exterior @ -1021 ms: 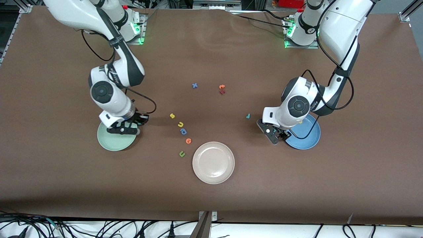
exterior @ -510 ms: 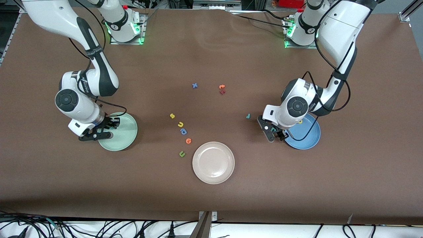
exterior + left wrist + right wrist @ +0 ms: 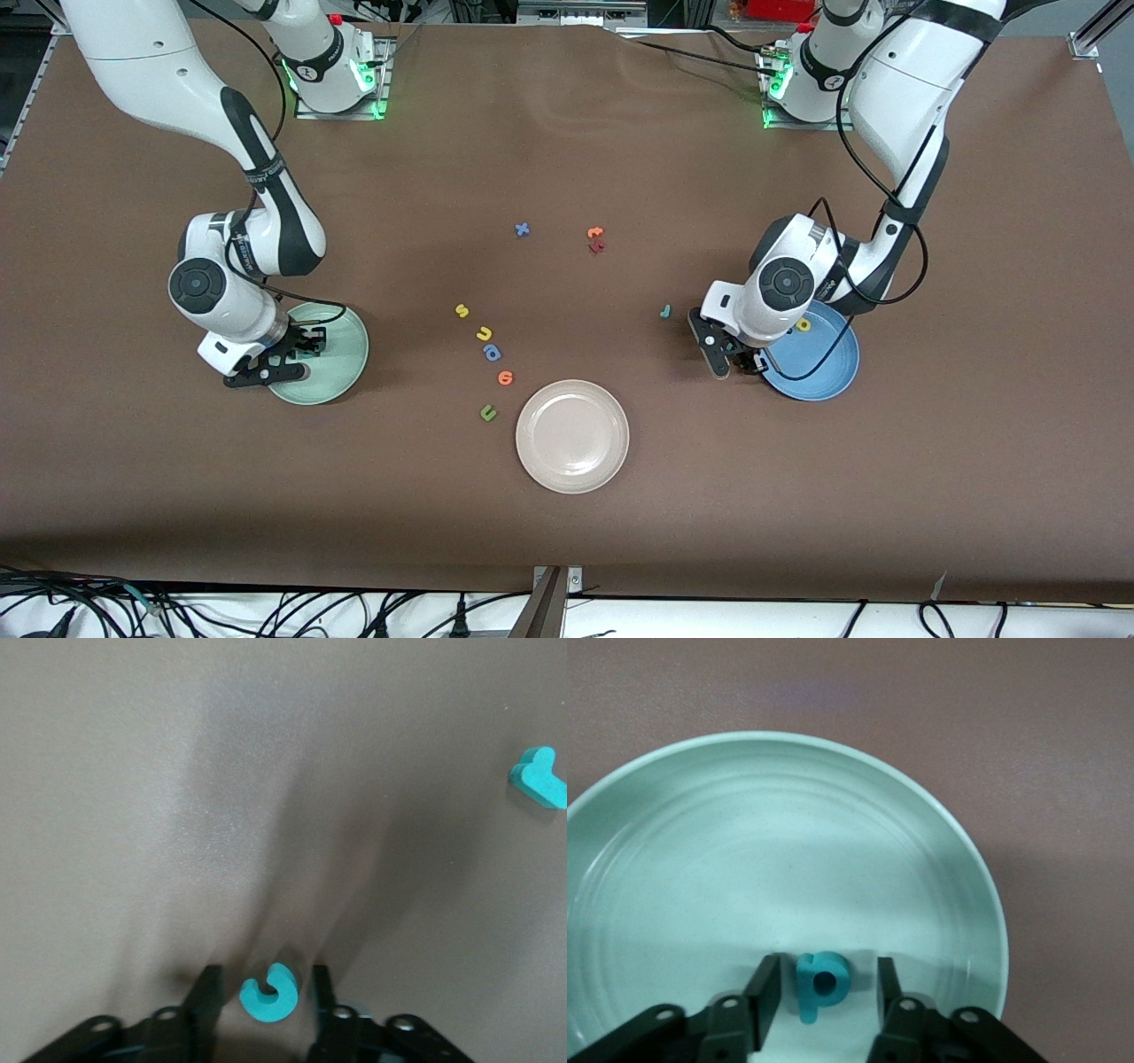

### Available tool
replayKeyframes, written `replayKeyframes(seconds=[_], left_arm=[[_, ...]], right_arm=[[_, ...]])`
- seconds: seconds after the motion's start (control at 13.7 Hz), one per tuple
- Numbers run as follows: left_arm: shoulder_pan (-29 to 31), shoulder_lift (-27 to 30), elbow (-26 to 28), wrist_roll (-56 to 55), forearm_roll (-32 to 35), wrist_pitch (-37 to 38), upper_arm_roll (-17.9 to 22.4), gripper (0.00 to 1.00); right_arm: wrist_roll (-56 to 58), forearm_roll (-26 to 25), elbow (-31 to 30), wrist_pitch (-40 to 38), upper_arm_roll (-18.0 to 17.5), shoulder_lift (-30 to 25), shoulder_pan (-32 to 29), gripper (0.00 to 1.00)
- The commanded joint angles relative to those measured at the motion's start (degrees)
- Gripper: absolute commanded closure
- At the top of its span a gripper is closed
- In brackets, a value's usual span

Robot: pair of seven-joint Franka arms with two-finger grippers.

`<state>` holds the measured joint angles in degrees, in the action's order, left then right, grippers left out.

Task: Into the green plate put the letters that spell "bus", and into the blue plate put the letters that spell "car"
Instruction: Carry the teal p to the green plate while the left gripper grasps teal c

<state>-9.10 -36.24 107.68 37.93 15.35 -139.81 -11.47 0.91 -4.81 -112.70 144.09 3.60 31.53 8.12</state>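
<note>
Two grippers are low over the table. The right gripper (image 3: 819, 988) hangs over the green plate (image 3: 345, 341), fingers apart, and the teal "b" (image 3: 821, 981) lies on the plate between them with a gap on each side. The left gripper (image 3: 263, 997) sits just beside the blue plate (image 3: 828, 372), on the side toward the table's middle; its fingers bracket the teal "c" (image 3: 270, 992) on the brown cloth, narrow gaps showing, not clamped. A yellow "a" (image 3: 803, 325) already rests in the blue plate. The teal "r" (image 3: 664, 311) lies near the left gripper. The yellow "s" (image 3: 462, 310) and yellow "u" (image 3: 484, 334) lie mid-table, well apart from the green plate.
</note>
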Motion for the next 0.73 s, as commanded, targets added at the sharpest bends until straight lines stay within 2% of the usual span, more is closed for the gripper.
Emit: replayKeyframes(seconds=[0.0,0.07,0.15,0.22,0.36,0.51,0.66], left_arm=[[1.4,-0.2,-0.2,2.3,1.7,0.2,-0.4,0.79],[1.5,0.3,-0.5,2.3,1.7,1.4,-0.4,0.80],[1.5,1.2,-0.9,2.3,1.5,3.0,-0.4,0.80],[1.5,2.4,-1.3,2.3,0.9,4.7,-0.4,0.80],[2.2,4.9,-2.1,2.3,-0.8,8.1,-0.6,0.80],[2.4,5.9,-3.0,2.8,-6.4,9.0,-0.5,0.80],[3.8,6.2,-4.0,4.8,-7.6,9.9,-0.5,0.80]], right_arm=[[0.4,0.5,-0.3,-0.7,-0.2,-2.9,-0.2,0.14],[0.2,0.7,-0.2,-3.3,-0.3,-4.3,-0.2,0.12],[-1.9,1.1,-0.4,-5.8,-0.6,-6.0,-0.1,0.04],[-5.3,1.3,-0.4,-7.6,-1.5,-7.3,0.2,0.02],[-16.1,1.4,-0.9,-9.3,-5.9,-8.9,1.3,0.02],[-29.4,0.9,-1.0,-8.7,-9.9,-9.0,3.6,0.01],[-38.7,-0.1,-0.9,-8.2,-12.6,-8.9,5.6,0.01]])
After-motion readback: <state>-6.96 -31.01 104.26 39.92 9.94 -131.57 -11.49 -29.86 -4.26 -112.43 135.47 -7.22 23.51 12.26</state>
